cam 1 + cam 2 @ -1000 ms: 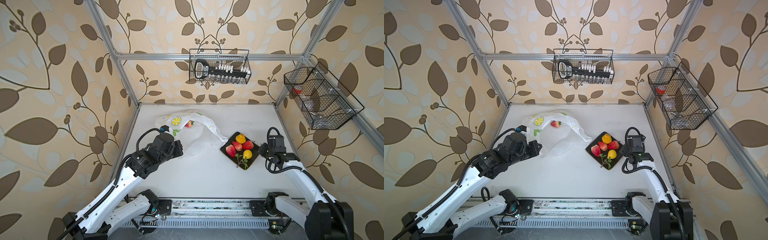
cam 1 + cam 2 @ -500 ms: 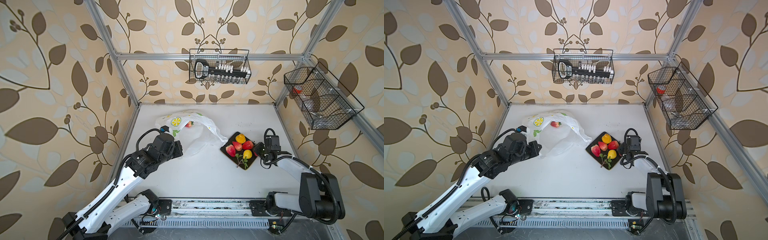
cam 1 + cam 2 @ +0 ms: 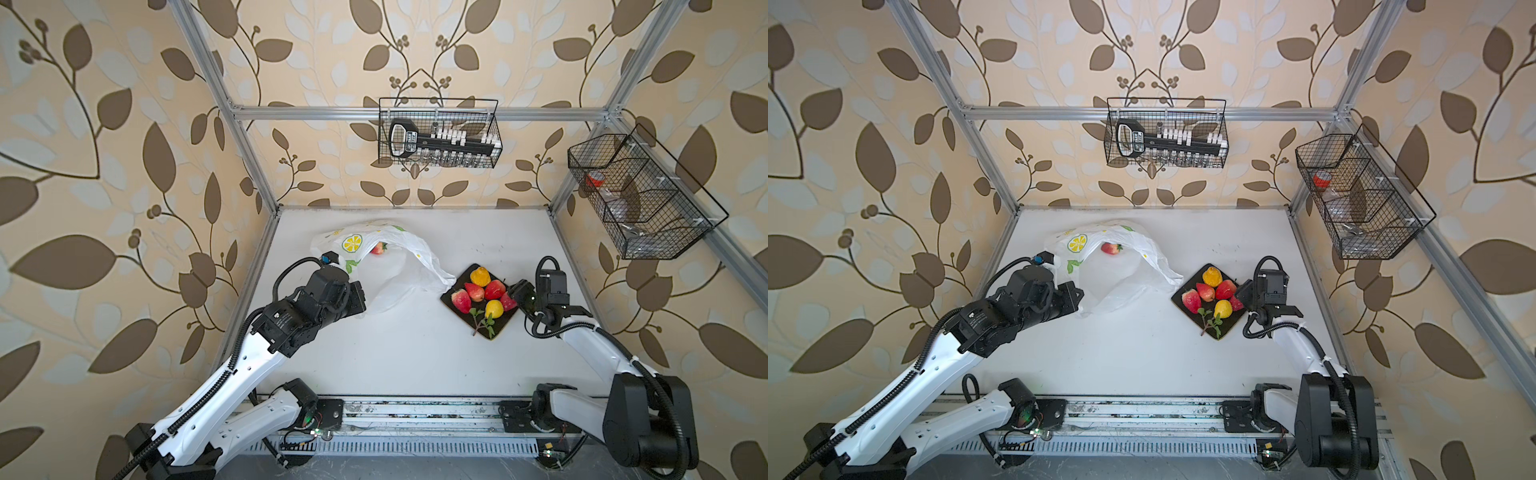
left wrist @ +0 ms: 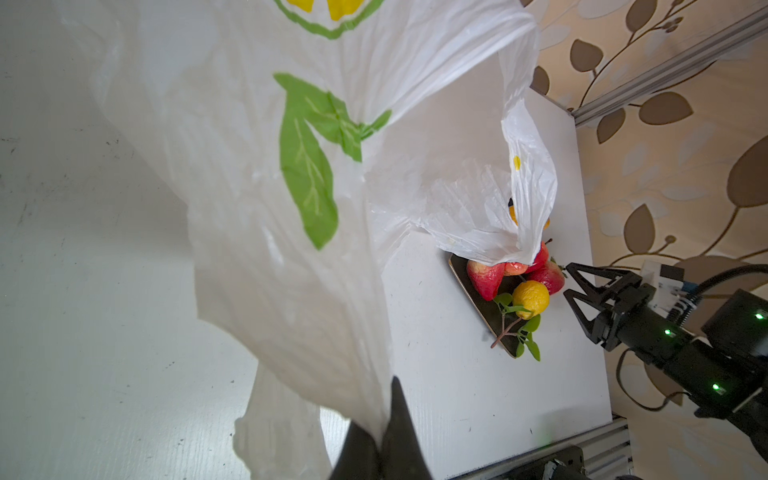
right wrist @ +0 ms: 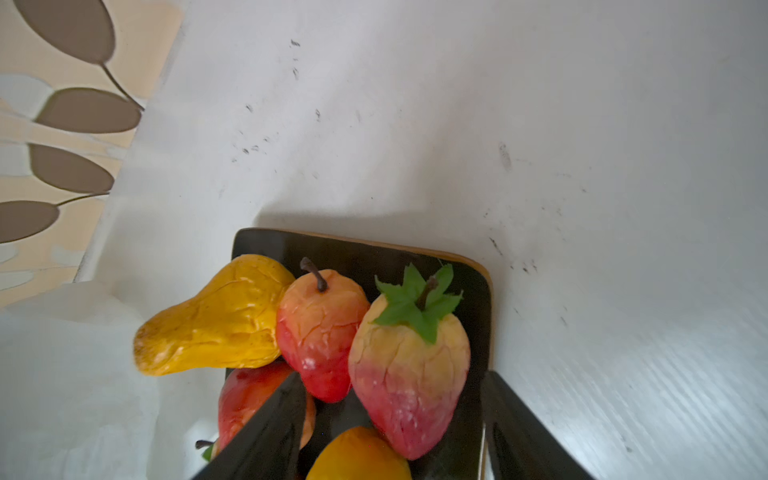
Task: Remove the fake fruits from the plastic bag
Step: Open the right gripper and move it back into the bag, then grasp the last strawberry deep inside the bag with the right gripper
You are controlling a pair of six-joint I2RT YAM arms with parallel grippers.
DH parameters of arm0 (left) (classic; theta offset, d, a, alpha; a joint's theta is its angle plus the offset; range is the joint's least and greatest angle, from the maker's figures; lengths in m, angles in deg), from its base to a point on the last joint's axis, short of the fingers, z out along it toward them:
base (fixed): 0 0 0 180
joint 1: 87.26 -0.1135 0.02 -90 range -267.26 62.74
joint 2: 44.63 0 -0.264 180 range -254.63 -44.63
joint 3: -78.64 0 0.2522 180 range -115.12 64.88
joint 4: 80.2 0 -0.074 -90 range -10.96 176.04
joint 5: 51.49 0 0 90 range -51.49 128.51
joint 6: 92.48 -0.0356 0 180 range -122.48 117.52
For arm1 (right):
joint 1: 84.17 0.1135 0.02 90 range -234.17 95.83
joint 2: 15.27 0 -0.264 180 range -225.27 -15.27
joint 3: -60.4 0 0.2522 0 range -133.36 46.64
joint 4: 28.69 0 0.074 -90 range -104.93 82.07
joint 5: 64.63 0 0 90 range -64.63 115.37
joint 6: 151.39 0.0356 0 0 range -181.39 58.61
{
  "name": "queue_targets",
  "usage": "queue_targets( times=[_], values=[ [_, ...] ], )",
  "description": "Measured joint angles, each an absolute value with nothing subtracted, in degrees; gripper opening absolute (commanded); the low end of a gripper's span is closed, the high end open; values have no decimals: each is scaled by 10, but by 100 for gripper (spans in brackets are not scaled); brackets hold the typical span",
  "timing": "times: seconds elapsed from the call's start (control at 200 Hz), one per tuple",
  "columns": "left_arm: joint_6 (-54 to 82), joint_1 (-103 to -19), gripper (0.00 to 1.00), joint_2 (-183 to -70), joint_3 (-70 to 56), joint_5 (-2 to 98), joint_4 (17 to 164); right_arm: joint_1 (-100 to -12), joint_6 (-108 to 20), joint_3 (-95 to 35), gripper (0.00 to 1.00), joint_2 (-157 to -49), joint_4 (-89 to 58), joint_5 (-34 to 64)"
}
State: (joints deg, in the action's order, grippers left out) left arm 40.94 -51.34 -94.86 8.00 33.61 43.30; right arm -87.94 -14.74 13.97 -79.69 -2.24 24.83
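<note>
- Leaf-patterned wallpaper (image 3: 104, 166) in beige and brown closes the cell on three sides, and an aluminium frame (image 3: 415, 113) runs along its edges.
- The white table (image 3: 415, 357) is the floor of the cell, with small dark scuffs near the plate.
- Two white-and-black arms reach in from the near rail. The left arm (image 3: 232, 374) goes toward the bag and the right arm (image 3: 598, 345) toward the plate.
- The plastic bag (image 3: 399, 274), white with printed lemon slices and green leaves, lies crumpled at the back left of the table. Its mouth gapes toward the plate, and one flap ends at the plate's left corner.
- A wire basket (image 3: 438, 133) hangs on the back wall and a second wire basket (image 3: 640, 199) on the right wall.
- The dark square plate (image 3: 496, 331) sits just right of the bag, turned corner-on in both top views.
- The left gripper (image 4: 380, 436) is pinched tight on the bag's near edge and holds the film up off the table.
- The right gripper (image 5: 392, 374) hovers at the plate's right edge with its jaws parted. A red-and-yellow strawberry (image 5: 409, 390) sits between them with a gap on either side.
- Most of the fake fruits (image 3: 473, 291) are heaped on the plate. They include an orange-yellow lumpy one (image 3: 480, 276), several red ones, and a yellow one (image 3: 493, 308) with a green leafy twig.
- One red fruit (image 3: 377, 248) lies inside the bag, visible through its mouth.
</note>
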Motion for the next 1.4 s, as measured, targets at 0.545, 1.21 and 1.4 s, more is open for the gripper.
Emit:
queue_targets(
  times=[0.545, 1.21, 1.4],
  values=[
    [396, -513, 0, -954, 80, 347, 433, -348, -388, -4, 57, -795, -111, 362],
    [379, -513, 0, -949, 56, 357, 424, -346, -195, -257, 44, -1286, -260, 335],
    [356, -513, 0, -947, 56, 381, 412, -385, -14, -320, 53, -1358, -274, 339]
  ],
)
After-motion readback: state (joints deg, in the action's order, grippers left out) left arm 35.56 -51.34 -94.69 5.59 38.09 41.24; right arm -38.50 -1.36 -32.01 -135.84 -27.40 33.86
